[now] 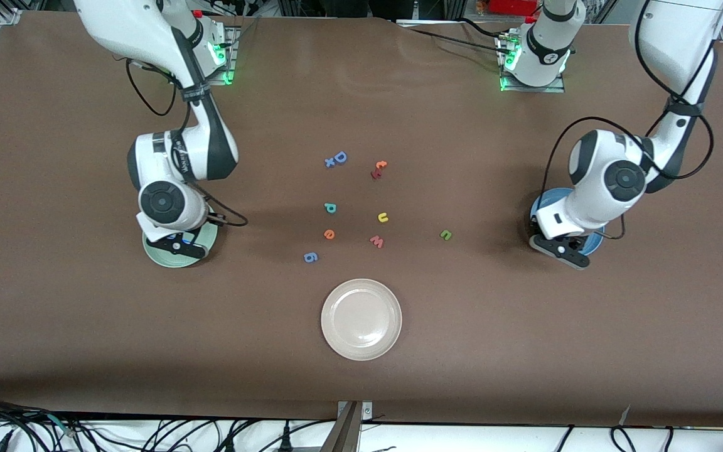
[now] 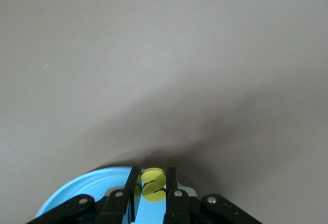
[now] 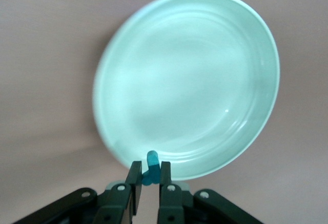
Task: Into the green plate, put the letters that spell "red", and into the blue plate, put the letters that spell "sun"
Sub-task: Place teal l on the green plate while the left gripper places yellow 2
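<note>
Plenty of bare brown table (image 1: 85, 326) lay open around both arms, and the widest free stretches ran along the edge nearest the front camera and at either end. The loose letters sat bunched mid-table, well apart from both grippers.

The right gripper (image 3: 149, 179) hung over the green plate (image 3: 189, 80) at the right arm's end of the table, its fingers clenched on the teal r (image 3: 150, 166) just above the plate's rim. The plate itself held nothing (a clean bowl, going by the right wrist view).

The left gripper (image 2: 152, 188) was over the blue plate (image 2: 87, 190) at the left arm's end, fingers pinched tight on the yellow s (image 2: 153, 184). Most of that plate was hidden under the arm in the front view, so what else lay in it could not be told.

Mid-table, the teal d (image 1: 330, 208) lay just farther from the camera than the orange e (image 1: 329, 234). The yellow u (image 1: 383, 218) sat beside them toward the left arm's end, and the green n (image 1: 445, 235) lay farther that way again. The pink w (image 1: 376, 242), blue 6 (image 1: 310, 257), blue D (image 1: 339, 157) and the orange-and-red pair (image 1: 378, 169) lay among them. A beige plate (image 1: 361, 319) sat nearest the camera with nothing in it.

Cables trailed below the table's near edge.
</note>
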### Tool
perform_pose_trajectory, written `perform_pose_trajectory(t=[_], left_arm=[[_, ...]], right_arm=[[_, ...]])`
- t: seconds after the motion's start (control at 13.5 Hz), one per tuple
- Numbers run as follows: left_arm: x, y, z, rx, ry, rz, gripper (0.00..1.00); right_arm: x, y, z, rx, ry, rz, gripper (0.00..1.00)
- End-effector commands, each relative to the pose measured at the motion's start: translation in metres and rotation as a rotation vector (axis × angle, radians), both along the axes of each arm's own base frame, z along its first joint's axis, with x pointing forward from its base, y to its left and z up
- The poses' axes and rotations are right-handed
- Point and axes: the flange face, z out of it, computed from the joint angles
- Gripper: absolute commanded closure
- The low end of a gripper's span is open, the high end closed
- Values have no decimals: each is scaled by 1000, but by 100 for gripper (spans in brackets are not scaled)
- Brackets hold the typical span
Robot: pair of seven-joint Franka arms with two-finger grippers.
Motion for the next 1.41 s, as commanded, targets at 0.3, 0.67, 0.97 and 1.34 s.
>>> perform_pose_trajectory(t=[0.3, 0.67, 0.97, 1.34], left_arm=[[-19, 69, -23, -8, 136, 5, 90], [-20, 68, -43, -28, 168, 16, 2], [-6, 59, -14, -27, 110, -56, 1], [-1, -17, 9, -158, 78, 46, 11]], right_arm=[[-2, -21, -31, 8, 49, 34, 10], [4, 69, 28, 111, -75, -114, 13], [-12, 178, 34, 138, -204, -291, 24], [-11, 260, -8, 247, -357, -427, 24]])
